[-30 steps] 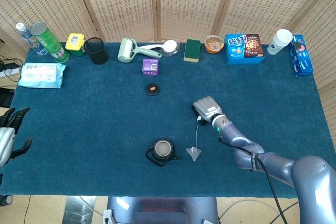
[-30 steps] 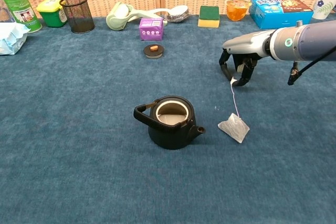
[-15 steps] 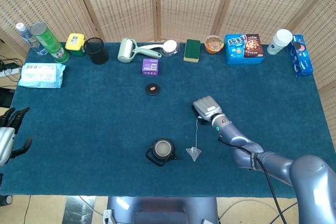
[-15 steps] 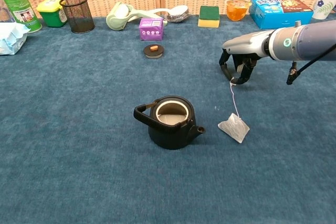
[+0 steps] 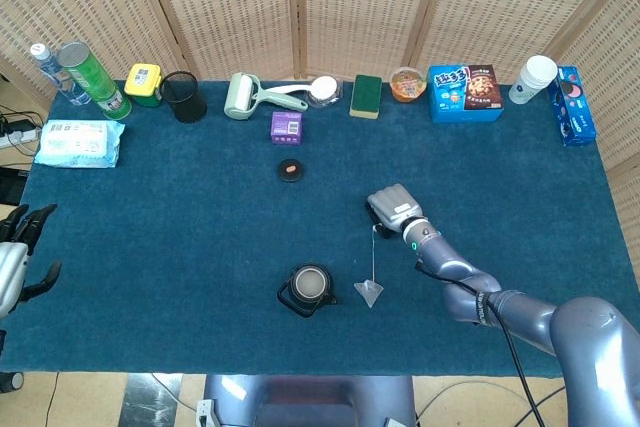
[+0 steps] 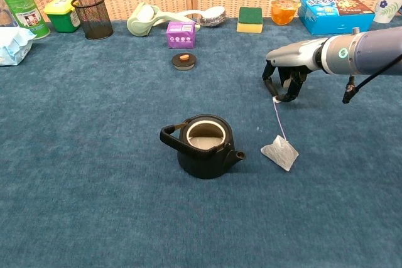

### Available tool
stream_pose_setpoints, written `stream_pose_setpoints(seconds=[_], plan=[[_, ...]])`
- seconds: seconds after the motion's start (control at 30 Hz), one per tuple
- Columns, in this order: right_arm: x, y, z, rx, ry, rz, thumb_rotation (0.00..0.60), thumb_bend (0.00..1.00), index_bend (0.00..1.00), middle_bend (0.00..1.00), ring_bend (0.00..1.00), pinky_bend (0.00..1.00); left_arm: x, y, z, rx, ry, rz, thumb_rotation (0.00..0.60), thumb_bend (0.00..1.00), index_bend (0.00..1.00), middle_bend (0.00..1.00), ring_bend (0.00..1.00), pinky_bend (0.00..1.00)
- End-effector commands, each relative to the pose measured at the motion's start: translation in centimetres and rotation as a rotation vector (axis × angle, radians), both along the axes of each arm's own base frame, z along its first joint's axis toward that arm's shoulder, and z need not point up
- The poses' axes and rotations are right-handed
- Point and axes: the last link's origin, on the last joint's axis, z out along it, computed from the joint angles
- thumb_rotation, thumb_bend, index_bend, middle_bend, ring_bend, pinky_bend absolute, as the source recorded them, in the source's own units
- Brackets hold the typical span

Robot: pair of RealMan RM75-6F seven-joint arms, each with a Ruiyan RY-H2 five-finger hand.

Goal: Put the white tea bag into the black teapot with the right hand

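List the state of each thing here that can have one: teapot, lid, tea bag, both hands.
Black teapot: upright, lid off, open.
Teapot lid: lying on the cloth, apart from the pot.
White tea bag: resting on the cloth beside the spout, string taut upward.
Right robot hand: pinching the string's top.
Left robot hand: at the table edge, holding nothing.

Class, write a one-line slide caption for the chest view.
Right hand pinches the string of the white tea bag lying beside the open black teapot.

Matt napped blue cloth over tabletop point(image 6: 94, 155), dull black cast-looking teapot point(image 6: 202, 147), translucent mesh tea bag point(image 6: 280, 152) w/ thin string, smooth grey metal-look robot hand point(image 6: 286, 81), woven cane screen point(image 5: 350, 7) behind.
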Motion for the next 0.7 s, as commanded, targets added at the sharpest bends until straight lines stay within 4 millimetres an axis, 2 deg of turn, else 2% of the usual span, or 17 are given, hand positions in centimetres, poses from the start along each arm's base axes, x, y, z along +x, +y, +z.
stream_pose_setpoints(seconds=[0.03,0.4,0.7], plan=[[0.0,0.1,0.0,-0.001,-0.003,-0.001,0.600,0.48,0.57,1.00,1.00,1.00,0.0,0.0,0.0,0.000,0.001,-0.001,0.600,0.45,0.03,0.14,0.00,0.12],[0.6,0.1,1.1,-0.031,-0.056,0.000,0.600,0.51,0.61,1.00,1.00,1.00,0.0,-0.1,0.1,0.004,-0.003,-0.004,0.600,0.45,0.03,0.14,0.00,0.12],[1.0,1.0,4.1,-0.079,-0.140,0.012,0.600,0.52,0.62,1.00,1.00,1.00,0.1,-0.3,-0.6,-0.019,-0.014,-0.005,0.600,0.45,0.03,0.14,0.00,0.12]])
